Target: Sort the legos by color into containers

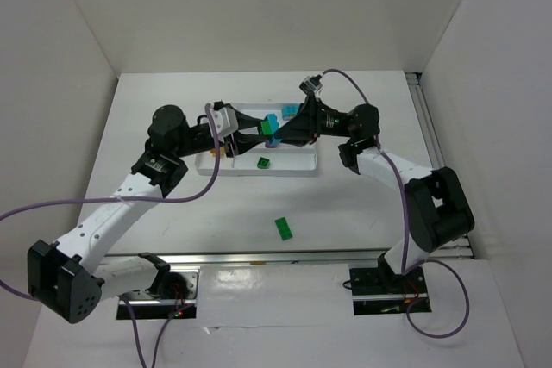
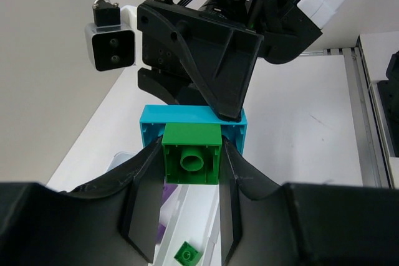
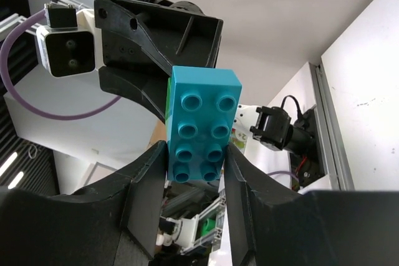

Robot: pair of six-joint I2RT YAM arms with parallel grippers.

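Left gripper: closed on a small green studded plastic brick, one finger on each side face, hollow underside toward the wrist camera.

Right gripper: closed on a teal two-by-four studded plastic brick, studs facing its own camera.

The two bricks are pressed face to face. They are held in the air between the arms, above the shallow white plastic compartment tray.

Step in hand, as I judge it: splitting the pair. Pull straight apart along the stud axis, or peel from one edge. Grip firmly on both sides, since a slip would drop both bricks into the wrong section.

Below: a second small green brick lies in a tray section. A flat green brick lies loose on the white table, on the near side of the tray.
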